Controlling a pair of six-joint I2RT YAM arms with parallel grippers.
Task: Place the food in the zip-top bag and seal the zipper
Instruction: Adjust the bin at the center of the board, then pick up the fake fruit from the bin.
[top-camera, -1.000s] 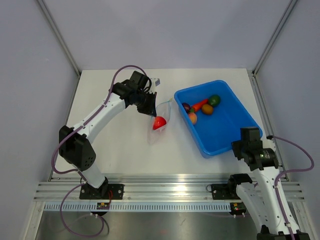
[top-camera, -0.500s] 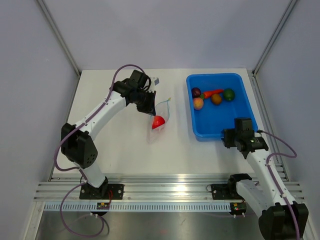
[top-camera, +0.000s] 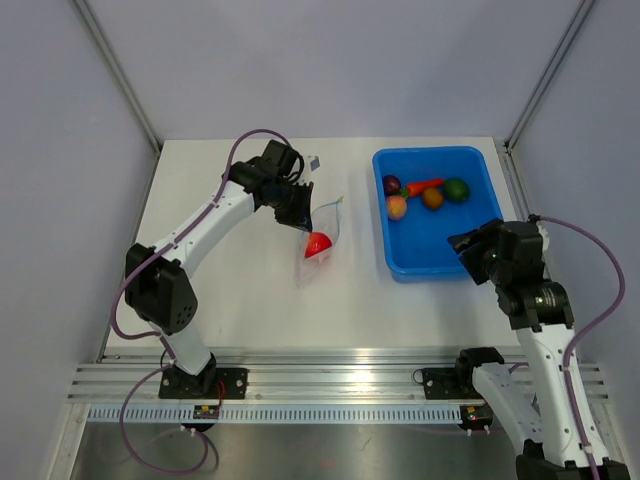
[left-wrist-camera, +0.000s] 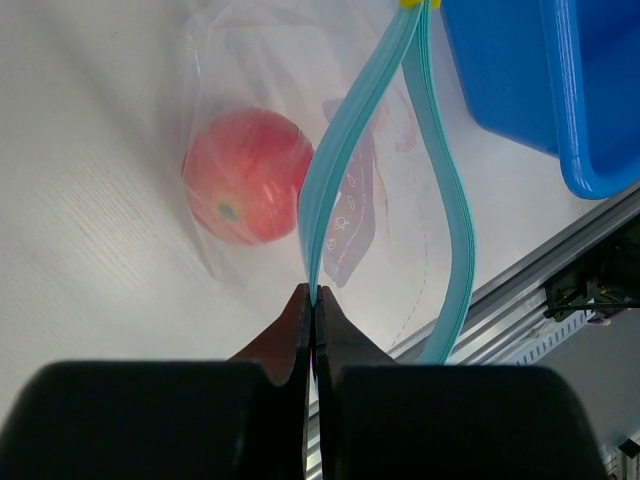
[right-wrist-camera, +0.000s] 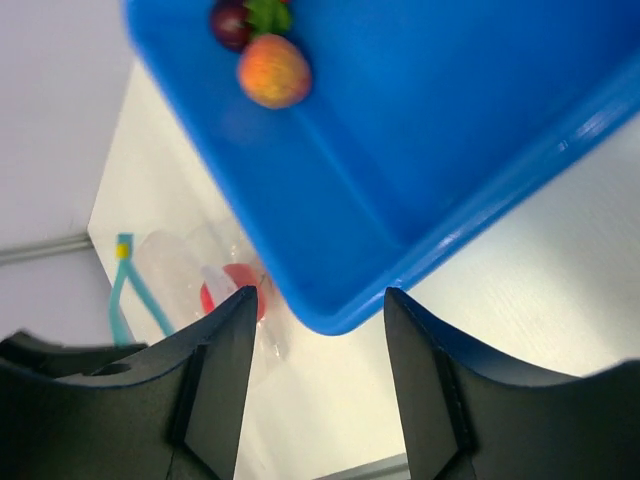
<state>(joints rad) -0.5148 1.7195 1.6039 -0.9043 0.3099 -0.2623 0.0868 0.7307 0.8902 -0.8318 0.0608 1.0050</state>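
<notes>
The white desk (top-camera: 240, 300) fills the middle of the top view. Pale grey walls (top-camera: 330, 60) close it in, and an aluminium rail (top-camera: 330, 385) runs along the lower edge. In the centre lies the zip-top bag (top-camera: 318, 255) with one red food piece (top-camera: 319, 244) inside. The left tool (left-wrist-camera: 312, 300), pressed together, pinches one lip of the teal zipper (left-wrist-camera: 345, 150); the other lip stands apart. In the upper right is the blue tray (top-camera: 420, 270) with five more food pieces (top-camera: 425, 192). A second ago this tray lay diagonal and lower; now it is straight. The right tool (right-wrist-camera: 318, 300) has spread and left the tray's near rim for its lower right corner.
</notes>
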